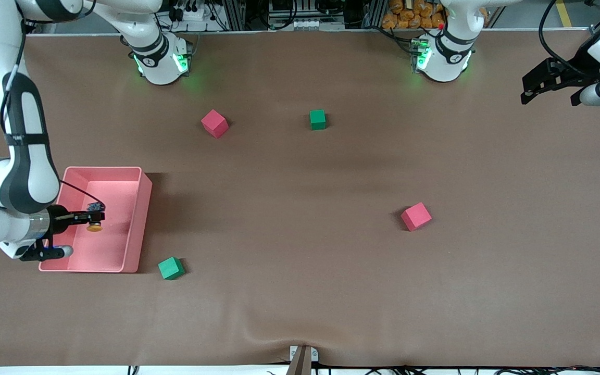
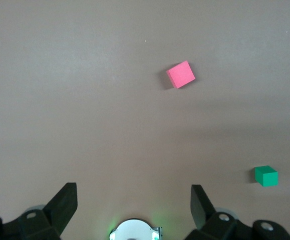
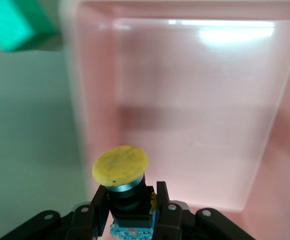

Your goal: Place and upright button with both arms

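My right gripper (image 1: 93, 217) is shut on the button (image 1: 94, 226) and holds it up over the pink tray (image 1: 138, 219). In the right wrist view the button (image 3: 120, 164) shows its round orange cap and black body clamped between the gripper's fingers (image 3: 97, 210), over the tray's inside (image 3: 195, 125). My left gripper (image 1: 550, 83) is open and empty, up in the air over the left arm's end of the table; in the left wrist view its fingers (image 2: 64, 202) stand wide apart over bare table.
A green cube (image 1: 171, 268) lies beside the tray's corner nearest the front camera. A pink cube (image 1: 214, 123) and a green cube (image 1: 317, 119) lie near the bases. Another pink cube (image 1: 416, 216) lies mid-table toward the left arm's end.
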Tool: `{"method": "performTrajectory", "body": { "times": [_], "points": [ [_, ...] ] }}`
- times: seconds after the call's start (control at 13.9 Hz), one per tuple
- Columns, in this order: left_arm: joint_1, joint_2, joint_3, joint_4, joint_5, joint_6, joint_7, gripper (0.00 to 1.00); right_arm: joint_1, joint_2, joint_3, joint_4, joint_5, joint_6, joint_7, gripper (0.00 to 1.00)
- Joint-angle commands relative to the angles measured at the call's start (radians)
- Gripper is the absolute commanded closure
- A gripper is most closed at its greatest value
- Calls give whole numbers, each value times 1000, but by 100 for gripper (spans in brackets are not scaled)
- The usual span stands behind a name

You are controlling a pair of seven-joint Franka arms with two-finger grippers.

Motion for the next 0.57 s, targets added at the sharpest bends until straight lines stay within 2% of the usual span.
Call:
{"method": "performTrajectory", "body": {
  "times": [0.0, 0.22, 0.5],
  "points": [
    [6, -3, -4, 3, -19, -13, 18, 0, 142, 4, -5, 122, 10, -85, 186, 100],
    [6, -2, -4, 3, -19, -13, 18, 0, 294, 12, -6, 150, 132, -47, 387, 100],
    [6, -2, -4, 3, -20, -13, 18, 0, 529, 64, -8, 152, 134, 215, 610, 100]
  ]
}}
